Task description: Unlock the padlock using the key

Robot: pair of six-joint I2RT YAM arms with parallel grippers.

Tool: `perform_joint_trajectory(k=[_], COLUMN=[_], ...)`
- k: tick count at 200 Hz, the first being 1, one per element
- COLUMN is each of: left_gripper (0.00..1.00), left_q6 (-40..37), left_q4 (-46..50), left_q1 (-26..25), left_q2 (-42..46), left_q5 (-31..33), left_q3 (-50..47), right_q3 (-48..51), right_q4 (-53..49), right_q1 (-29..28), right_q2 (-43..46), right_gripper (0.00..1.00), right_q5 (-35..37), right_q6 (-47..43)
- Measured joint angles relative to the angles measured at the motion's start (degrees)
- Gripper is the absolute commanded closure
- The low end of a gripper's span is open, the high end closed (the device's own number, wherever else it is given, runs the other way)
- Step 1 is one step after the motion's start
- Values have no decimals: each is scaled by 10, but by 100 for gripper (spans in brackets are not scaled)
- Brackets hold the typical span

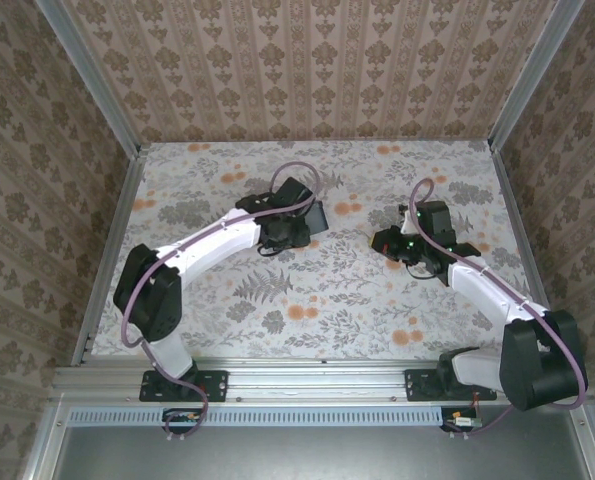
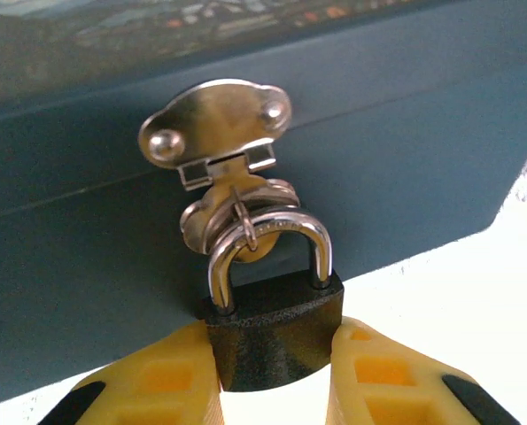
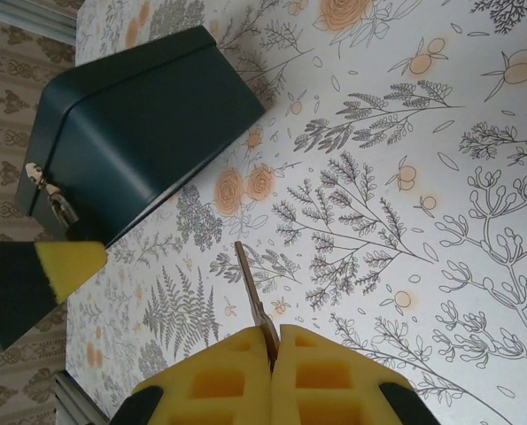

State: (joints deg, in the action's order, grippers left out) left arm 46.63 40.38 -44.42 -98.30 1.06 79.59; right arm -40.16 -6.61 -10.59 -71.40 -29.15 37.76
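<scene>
The padlock (image 2: 274,312) hangs by its steel shackle (image 2: 267,237) from the hasp (image 2: 214,119) on the front of the dark blue box (image 2: 405,133). Its body looks dark against the bright table. My left gripper (image 2: 275,343) is shut on the padlock's body, one yellow finger on each side. In the right wrist view my right gripper (image 3: 274,341) is shut on the key (image 3: 251,288), whose blade points up and away from the fingers, over the table and well apart from the box (image 3: 139,124). From above, the left gripper (image 1: 295,228) sits at the box (image 1: 318,214), and the right gripper (image 1: 385,242) is to its right.
The table is covered with a floral cloth (image 1: 307,290) and walled by patterned panels on three sides. A metal rail (image 1: 317,375) runs along the near edge. One yellow finger of the left gripper (image 3: 68,264) shows beside the box in the right wrist view.
</scene>
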Motion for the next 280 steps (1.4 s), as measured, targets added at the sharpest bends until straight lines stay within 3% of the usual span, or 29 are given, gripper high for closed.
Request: perform_joint_trajectory(k=[99, 143, 191, 238, 251, 280], left_gripper=[92, 92, 92, 73, 68, 67], left_q6=[35, 37, 30, -1, -33, -137], left_q4=[144, 226, 249, 252, 256, 273], left_q1=[31, 44, 63, 71, 78, 89], left_q2=[17, 15, 1, -15, -17, -14], left_q5=[-173, -200, -230, -233, -233, -215], left_q3=[25, 103, 139, 145, 165, 206], right_q3=[-17, -19, -37, -38, -39, -41], right_q4=[-76, -95, -120, -141, -148, -165], right_q1=[-77, -92, -94, -106, -117, -143], right_q2=[35, 46, 55, 84, 89, 97], right_gripper=[100, 100, 100, 100, 100, 100], right_q5=[3, 3, 3, -1, -12, -19], right_q6=[3, 11, 10, 10, 11, 11])
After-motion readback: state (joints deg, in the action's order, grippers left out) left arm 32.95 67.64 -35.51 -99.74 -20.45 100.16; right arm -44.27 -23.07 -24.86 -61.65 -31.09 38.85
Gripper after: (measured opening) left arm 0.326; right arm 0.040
